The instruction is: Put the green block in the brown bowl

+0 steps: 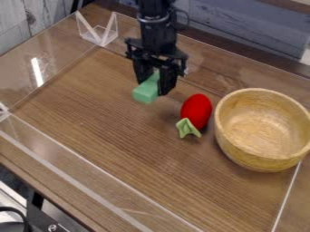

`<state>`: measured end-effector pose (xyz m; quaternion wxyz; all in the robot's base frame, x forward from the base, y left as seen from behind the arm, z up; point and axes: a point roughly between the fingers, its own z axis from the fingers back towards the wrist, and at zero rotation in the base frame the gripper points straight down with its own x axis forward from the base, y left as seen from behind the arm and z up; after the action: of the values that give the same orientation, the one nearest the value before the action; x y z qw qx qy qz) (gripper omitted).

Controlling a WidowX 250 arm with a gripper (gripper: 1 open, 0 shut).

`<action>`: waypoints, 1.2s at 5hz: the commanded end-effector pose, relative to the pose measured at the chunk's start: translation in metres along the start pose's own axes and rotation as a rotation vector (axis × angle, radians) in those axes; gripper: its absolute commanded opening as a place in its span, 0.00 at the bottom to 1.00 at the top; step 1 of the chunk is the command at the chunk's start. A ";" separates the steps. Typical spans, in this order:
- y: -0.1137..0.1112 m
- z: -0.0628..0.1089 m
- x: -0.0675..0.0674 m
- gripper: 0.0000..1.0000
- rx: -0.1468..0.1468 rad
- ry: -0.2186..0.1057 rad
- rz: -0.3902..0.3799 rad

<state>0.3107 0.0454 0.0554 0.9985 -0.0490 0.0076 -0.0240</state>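
The green block (147, 90) sits between the fingers of the gripper (148, 76).

1 red strawberry-shaped toy (198, 108) is seen on the wooden tabletop (97, 149), laid toward the right edge, with its green leaves (187, 129) pointed toward the near edge. At the far left corner, 1 clear, angular plastic-like object (97, 30) is set. A 2nd clear piece (5, 111) is placed by the left edge, cut off by the border of the view. Past the left edge, a grey, ribbed surface (36, 25) is seen in the far part, and dark cables (27, 201) are seen near the lower left corner of the view.
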 end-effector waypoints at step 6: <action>-0.130 0.044 0.015 0.00 -0.003 -0.153 -0.144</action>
<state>0.3116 -0.0819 0.0869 0.9938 -0.0501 -0.0315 -0.0942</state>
